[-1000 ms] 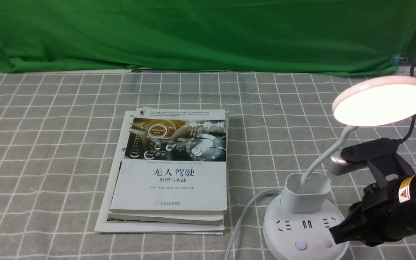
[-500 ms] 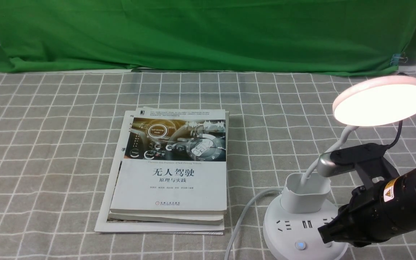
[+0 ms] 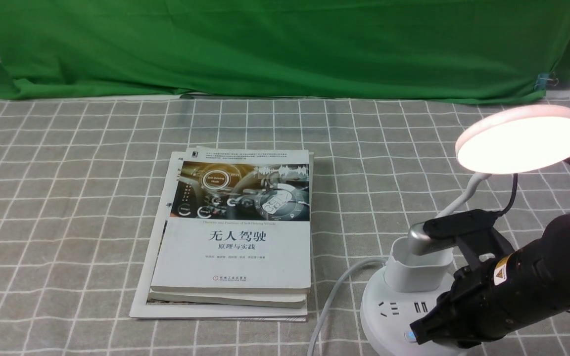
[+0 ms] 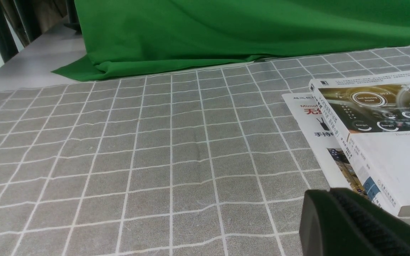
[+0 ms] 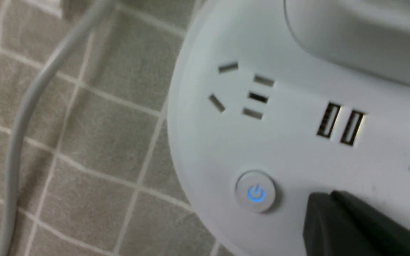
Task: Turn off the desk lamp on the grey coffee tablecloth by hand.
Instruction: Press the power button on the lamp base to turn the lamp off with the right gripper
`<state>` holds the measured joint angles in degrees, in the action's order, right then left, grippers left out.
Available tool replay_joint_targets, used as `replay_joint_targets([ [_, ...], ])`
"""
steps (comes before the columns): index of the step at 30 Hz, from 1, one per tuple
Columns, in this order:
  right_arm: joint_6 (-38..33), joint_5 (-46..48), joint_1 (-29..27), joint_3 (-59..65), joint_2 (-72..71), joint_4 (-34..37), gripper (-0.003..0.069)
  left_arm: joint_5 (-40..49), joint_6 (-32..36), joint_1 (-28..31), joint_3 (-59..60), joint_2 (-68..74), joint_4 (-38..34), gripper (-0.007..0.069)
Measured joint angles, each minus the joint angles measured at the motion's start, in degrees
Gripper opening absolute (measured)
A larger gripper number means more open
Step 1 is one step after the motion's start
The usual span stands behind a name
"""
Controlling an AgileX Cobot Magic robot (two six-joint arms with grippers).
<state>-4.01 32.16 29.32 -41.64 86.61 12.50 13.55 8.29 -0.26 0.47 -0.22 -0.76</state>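
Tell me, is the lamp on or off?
On: its round head glows bright white, and the power button shows a blue symbol.

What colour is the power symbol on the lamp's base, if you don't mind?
Blue, clearest in the right wrist view.

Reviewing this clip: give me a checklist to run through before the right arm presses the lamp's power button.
1. Lamp head lit: ok, it glows.
2. Power button visible: ok, its blue symbol shows in the right wrist view.
3. Right hand shut: ok, the fingertips are together.
4. Fingertips squarely over the button: not ok, they appear beside it.
5. Left hand away from the lamp: ok, it is on the far side of the books.
6. Power cord free of the right hand: ok, it runs off the base's other side.
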Motion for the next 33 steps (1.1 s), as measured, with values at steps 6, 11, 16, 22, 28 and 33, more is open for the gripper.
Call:
replay_joint_targets([
  [6,0.0,-0.3,0.05,-0.42,0.23,0.3,0.0035,0.0,0.0,0.0,0.0,0.0,0.0,0.0001],
  [11,0.0,0.3,0.05,-0.27,-2.2,-0.27,0.0035,0.0,0.0,0.0,0.0,0.0,0.0,0.0001],
  [16,0.05,0.43,0.05,-0.27,-5.14,-2.51,0.0035,0.0,0.0,0.0,0.0,0.0,0.0,0.0001],
  [22,2.12,0.31,0.05,-0.16,-3.02,-4.64,0.0035,0.0,0.0,0.0,0.0,0.0,0.0,0.0001],
  [28,2.96,0.01,0.05,-1.03,1.58,-4.46,0.0035,0.0,0.0,0.0,0.0,0.0,0.0,0.0001],
  [33,4.01,-0.37,0.05,-0.97,0.32,-4.46,0.0035,0.0,0.0,0.0,0.0,0.0,0.0,0.0001],
])
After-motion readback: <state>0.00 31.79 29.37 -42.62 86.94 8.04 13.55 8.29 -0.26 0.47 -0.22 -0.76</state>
